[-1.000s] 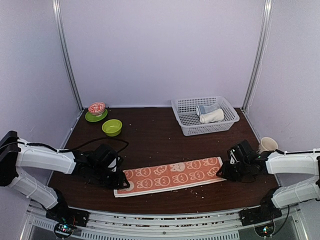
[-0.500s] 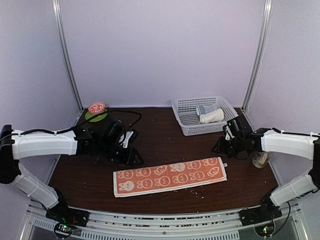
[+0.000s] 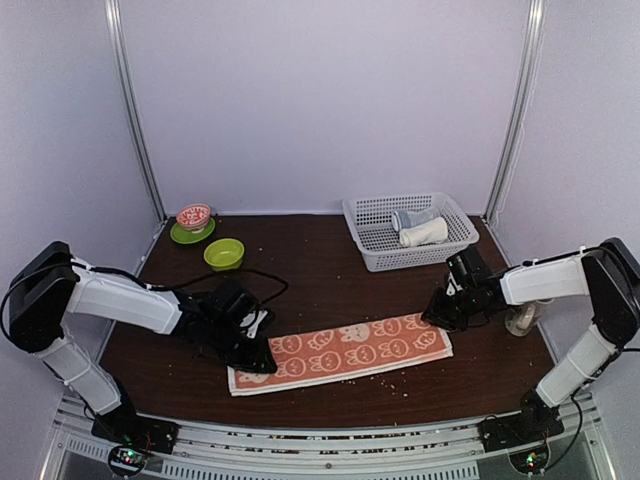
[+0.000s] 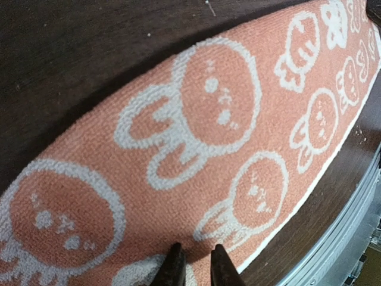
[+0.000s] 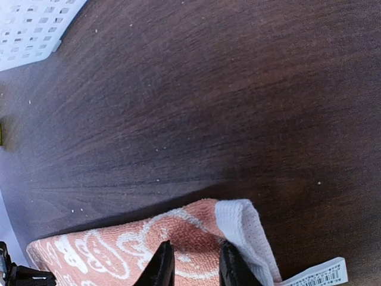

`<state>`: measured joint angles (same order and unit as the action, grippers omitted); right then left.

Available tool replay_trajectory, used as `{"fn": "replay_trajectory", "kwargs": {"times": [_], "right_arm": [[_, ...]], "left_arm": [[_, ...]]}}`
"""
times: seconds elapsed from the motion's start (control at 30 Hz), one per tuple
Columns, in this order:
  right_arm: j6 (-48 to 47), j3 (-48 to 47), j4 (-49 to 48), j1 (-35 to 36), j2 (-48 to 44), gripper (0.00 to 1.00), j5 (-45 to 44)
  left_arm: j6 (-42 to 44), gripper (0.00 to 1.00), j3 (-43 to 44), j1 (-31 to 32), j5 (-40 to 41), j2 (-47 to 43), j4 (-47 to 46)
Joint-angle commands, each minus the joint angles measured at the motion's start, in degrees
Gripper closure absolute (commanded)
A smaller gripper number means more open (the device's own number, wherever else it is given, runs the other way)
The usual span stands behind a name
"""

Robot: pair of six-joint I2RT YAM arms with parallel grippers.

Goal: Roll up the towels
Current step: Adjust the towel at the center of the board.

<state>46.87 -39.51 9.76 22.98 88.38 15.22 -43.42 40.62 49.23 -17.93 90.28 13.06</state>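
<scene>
Nearest, flat on the brown tabletop (image 3: 320,275): an orange towel (image 3: 340,352) with white bunny faces, spread out long and not rolled. At the orange towel's left end, the left end effector (image 3: 262,362), pressed down low on the cloth. In the left wrist view, two black fingertips (image 4: 172,269) very close together with only a thin gap, right over a white bunny ring near the towel's white edge. Cannot tell if any cloth is pinched there. At the orange towel's far right corner, the right end effector (image 3: 437,313), also down low. In the right wrist view, its tips a little apart, with orange cloth showing in the gap and the corner curled up to show a white underside. Cannot tell if that corner is pinched or only touched. Just past that corner, a small white tag (image 5: 315,275) with black lines. Small pale crumbs along the orange towel's near edge. To the right of the orange towel, behind the right arm, a pale cup (image 3: 520,318). Farther back, beyond the orange towel's left end, a green bowl (image 3: 224,254), and behind it a green plate (image 3: 183,238) with a red and white bowl (image 3: 194,214) on top. Beyond the orange towel's right end, a white basket (image 3: 372,262) with holes in its walls. Inside it, a white towel (image 3: 424,234), rolled up, with a small grey-blue bundle (image 3: 412,217) just behind.
</scene>
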Motion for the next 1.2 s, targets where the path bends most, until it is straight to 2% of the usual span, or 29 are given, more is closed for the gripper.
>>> {"fn": "replay_trajectory", "kwargs": {"times": [0.0,0.13,0.3,0.5,0.8,0.9,1.07,1.17], "right_arm": [[-0.1,1.5,-0.2,-0.6,-0.4,0.7,0.8],[-3.8,-0.9,5.4,1.1,-9.3,0.61,1.4],[-5.0,0.1,11.3,5.7,-16.9,0.6,1.7],[-1.4,8.7,8.2,10.3,-17.1,0.66,-0.2],[1.6,16.3,7.2,11.6,-18.7,0.69,-2.3],[1.5,15.6,10.1,11.7,-23.4,0.63,-3.6],[4.1,12.0,16.6,10.7,-31.6,0.48,-15.0],[5.8,11.9,17.6,8.4,-31.9,0.47,-16.6]], "left_arm": [[0.7,0.82,-4.0,0.2,0.2,-0.7,1.2],[2.4,0.76,-1.4,0.3,0.6,-4.5,4.3],[5.2,0.68,5.6,0.3,2.3,-7.1,9.4],[5.4,0.69,9.0,0.0,4.7,-4.0,9.3],[3.8,0.73,6.0,-1.3,6.9,1.3,6.4],[6.8,0.74,7.9,-2.0,7.7,3.2,7.5],[12.4,0.74,14.1,-2.8,8.8,7.9,10.7],[14.0,0.74,16.5,-3.1,8.7,9.9,11.3]]}}
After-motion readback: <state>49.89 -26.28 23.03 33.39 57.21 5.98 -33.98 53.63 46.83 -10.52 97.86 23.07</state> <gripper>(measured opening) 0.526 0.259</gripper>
